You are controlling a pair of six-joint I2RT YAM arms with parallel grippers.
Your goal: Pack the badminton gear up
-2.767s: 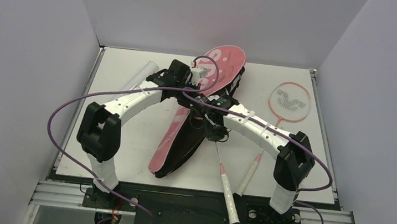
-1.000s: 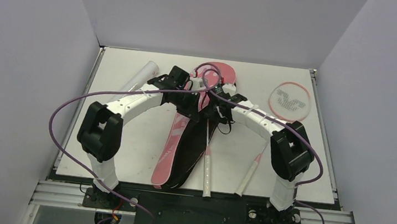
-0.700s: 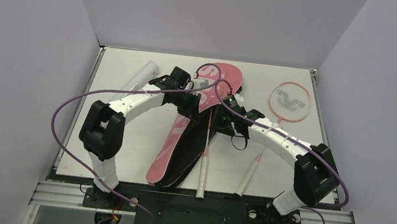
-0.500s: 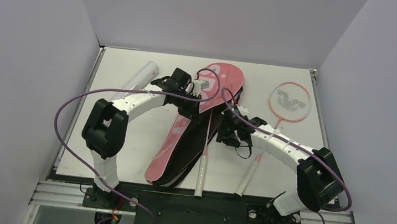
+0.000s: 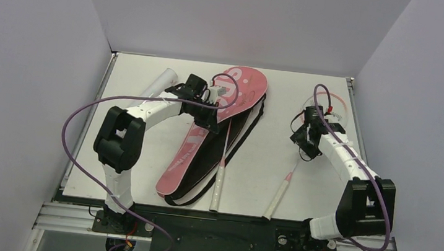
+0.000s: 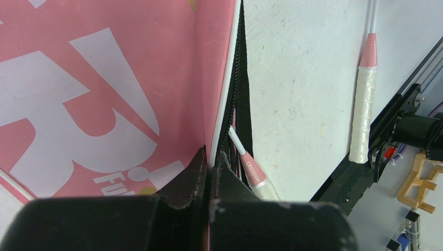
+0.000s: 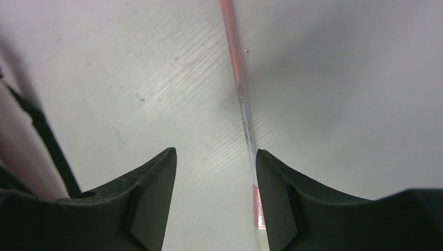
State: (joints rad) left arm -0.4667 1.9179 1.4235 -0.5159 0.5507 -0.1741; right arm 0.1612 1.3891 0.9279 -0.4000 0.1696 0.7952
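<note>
Left tool point(image 6: 209, 159) was pinched shut on the edge of the cover point(image 6: 104, 78). Its two fingers point(image 6: 190, 170) were pressed together on the pink top flap where it met the black zip band. Pink cloth with big white letters spread to the left of the tool in the wrist view. Just right of the fingers, the inner racket point(image 6: 249, 171) came out of the cover's opening, its pink-and-white collar against the black edge. From above, its white grip lay on the worktop point(image 5: 146, 167) on the near side of the tool, pointing toward the arm bases, and its head was hidden inside the cover. On the far left side of the tool the tube point(image 5: 160, 85) lay slantwise, apart from the cover.

Right tool point(image 7: 215, 180) was well off to the right of the cover, above bare worktop, with its jaws apart and nothing between them. The loose racket point(image 7: 241, 99) ran ahead of the tool, its thin shaft just inside the finger point(image 7: 282, 198) on the right of the wrist view, not gripped. From above, this racket's grip lay nearer the bases than the tool, and its head was mostly hidden behind the arm. At the left edge of the right wrist view a blurred pale-and-black shape showed; I could not tell what it was.
</note>
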